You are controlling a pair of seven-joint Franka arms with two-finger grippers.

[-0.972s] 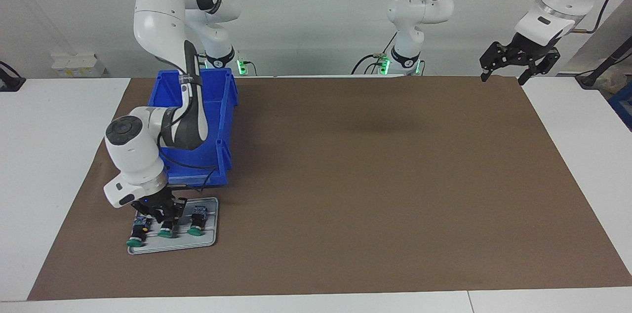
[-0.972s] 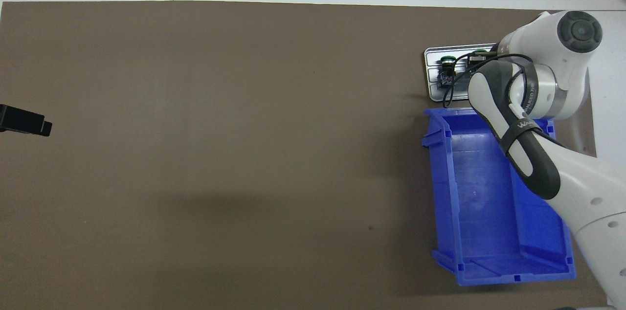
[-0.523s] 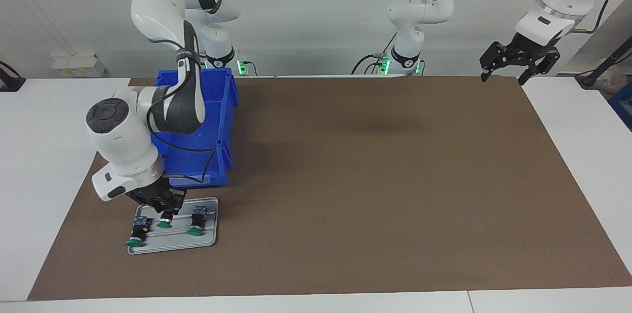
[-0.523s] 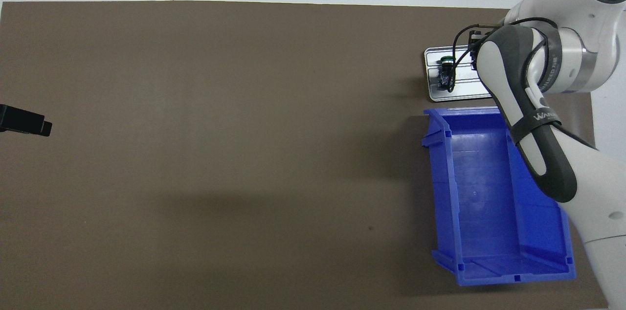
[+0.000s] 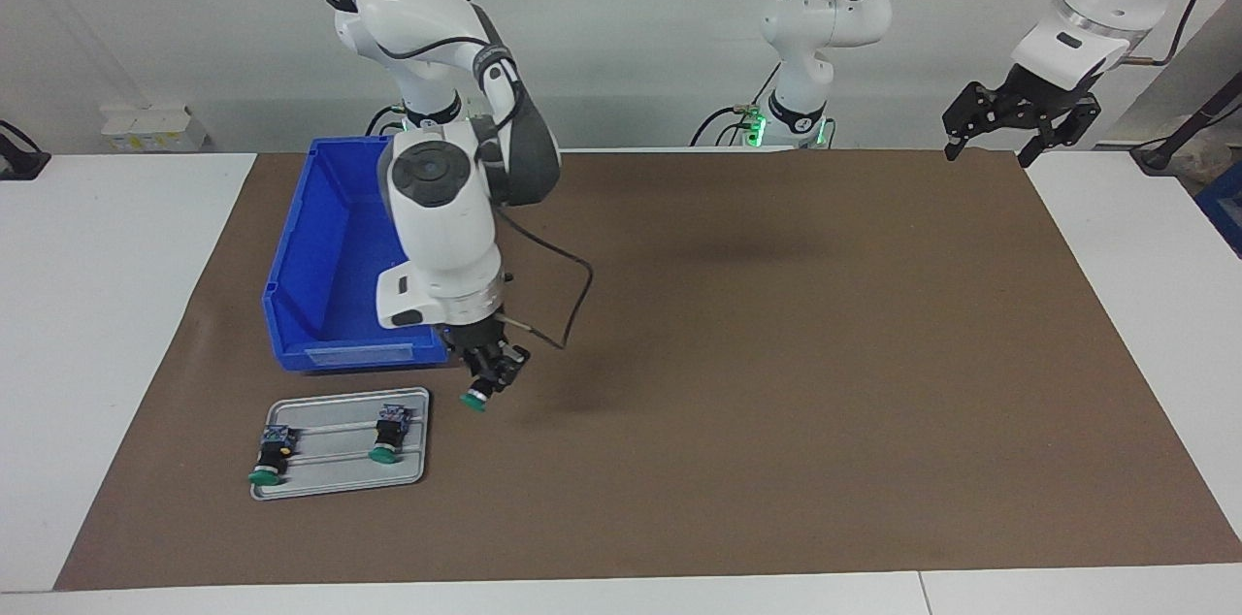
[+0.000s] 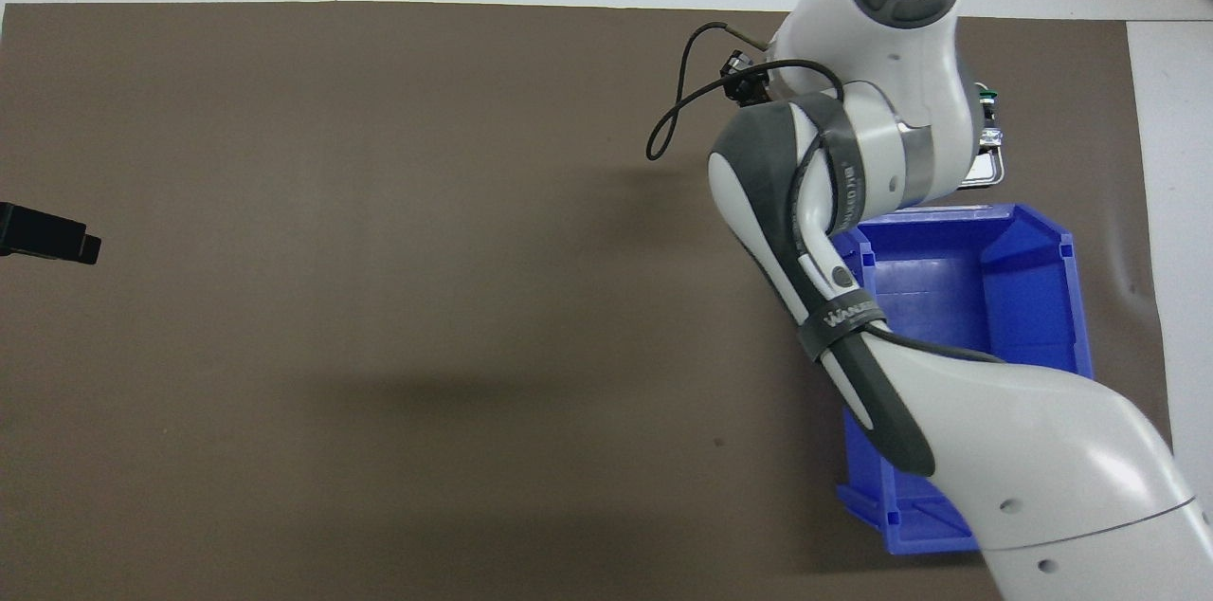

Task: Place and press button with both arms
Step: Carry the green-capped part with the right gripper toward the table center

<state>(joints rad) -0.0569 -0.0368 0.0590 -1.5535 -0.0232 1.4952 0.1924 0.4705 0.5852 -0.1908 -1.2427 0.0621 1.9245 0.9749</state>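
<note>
Grey tray on the brown mat: two green-capped buttons lying in it. Blue bin beside the tray, nothing visible inside. Right gripper, raised over the mat just beside the tray, clenched on the third button, cap down. Left gripper waits released, raised over the mat's corner.
</note>
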